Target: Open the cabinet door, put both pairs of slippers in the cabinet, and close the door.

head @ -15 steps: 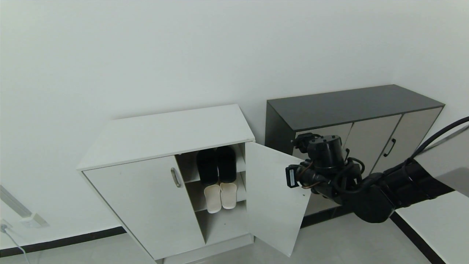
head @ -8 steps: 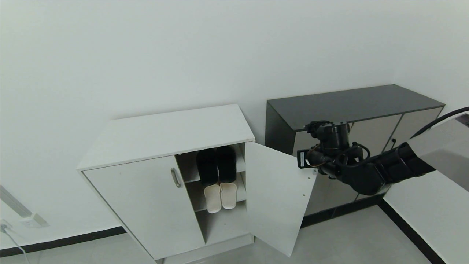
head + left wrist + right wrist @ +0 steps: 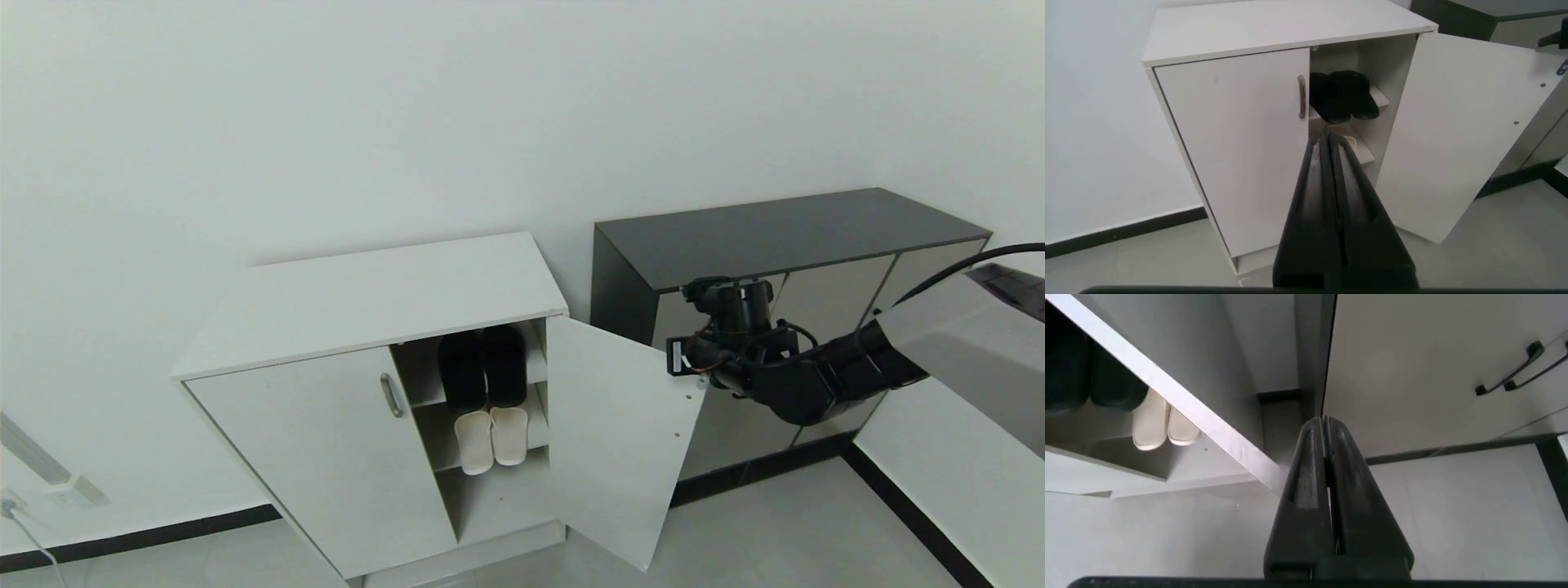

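At the white cabinet (image 3: 367, 294), the right door (image 3: 612, 441) stands swung wide, so the opening step looks done. Inside, the black slippers (image 3: 483, 366) sit side by side on the upper shelf, and the white slippers (image 3: 491, 437) sit side by side on the shelf below, heels pointing out. Both pairs are stowed, so that part of the task also looks complete. The left door, with its handle (image 3: 392, 395), is closed.

By my judgement only the closing is left. The right gripper (image 3: 1325, 425) is at the upper free corner of the open door, on its outer face, between the door and the dark cabinet (image 3: 784, 229) beside it. Its fingers are pressed together and hold nothing. Whether they touch the panel I cannot tell; in the head view they sit right against its edge. That spot suits a push to swing the door toward the shelves, though the push will have to follow the door's arc to keep from sliding off the edge.

The left gripper (image 3: 1329, 143) hangs well back in front of the cabinet, pointing at the gap between the two doors. Its fingers are clenched together and empty, and it is clear of the door's path.
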Robot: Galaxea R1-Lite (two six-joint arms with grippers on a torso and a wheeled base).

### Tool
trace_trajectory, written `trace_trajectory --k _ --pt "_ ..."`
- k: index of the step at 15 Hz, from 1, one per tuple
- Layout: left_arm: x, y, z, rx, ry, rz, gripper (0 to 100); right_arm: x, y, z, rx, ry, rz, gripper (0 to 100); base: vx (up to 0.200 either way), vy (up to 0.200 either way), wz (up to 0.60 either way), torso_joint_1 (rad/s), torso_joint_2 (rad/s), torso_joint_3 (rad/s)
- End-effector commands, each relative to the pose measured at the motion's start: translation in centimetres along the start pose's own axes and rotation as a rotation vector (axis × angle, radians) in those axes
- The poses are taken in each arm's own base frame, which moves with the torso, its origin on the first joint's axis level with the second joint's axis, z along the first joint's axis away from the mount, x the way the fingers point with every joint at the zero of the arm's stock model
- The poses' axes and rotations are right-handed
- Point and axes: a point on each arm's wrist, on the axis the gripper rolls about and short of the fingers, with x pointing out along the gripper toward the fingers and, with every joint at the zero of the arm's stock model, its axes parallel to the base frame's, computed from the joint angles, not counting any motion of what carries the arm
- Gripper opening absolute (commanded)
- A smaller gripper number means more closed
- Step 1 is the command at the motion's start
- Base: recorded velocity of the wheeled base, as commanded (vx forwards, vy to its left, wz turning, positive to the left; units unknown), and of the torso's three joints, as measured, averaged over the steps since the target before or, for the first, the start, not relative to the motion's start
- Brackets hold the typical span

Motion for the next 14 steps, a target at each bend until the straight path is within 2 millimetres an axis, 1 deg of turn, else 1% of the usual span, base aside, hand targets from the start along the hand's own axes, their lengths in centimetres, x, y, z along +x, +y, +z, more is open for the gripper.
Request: trace_trajectory --k 1,4,6,10,14 --pt "0.0 0.0 0.0 0.0 0.001 0.001 0 0.2 0.0 -0.4 -0.003 0.01 -0.001 0 0.0 0.0 0.0 0.0 0.0 0.0" --pt "0.0 0.0 0.0 0.0 0.001 0.001 0 0.0 0.6 -0.6 -0.008 0.016 0.01 0 0.0 0.0 0.0 0.0 0.0 0.0" --pt "0.0 0.0 0.0 0.0 0.001 0.001 0 -0.6 1.1 -0.6 -0.014 0.024 0.023 0 0.0 0.0 0.0 0.0 0.0 0.0" --pt "0.0 0.0 0.0 0.0 0.001 0.001 0 -3.6 4.2 -1.0 -0.048 0.037 0.105 0 0.0 0.0 0.0 0.0 0.0 0.0" --pt "0.0 0.0 0.0 0.0 0.001 0.001 0 -7.8 8.6 -2.6 -0.068 0.074 0.232 0 0.0 0.0 0.0 0.0 0.0 0.0"
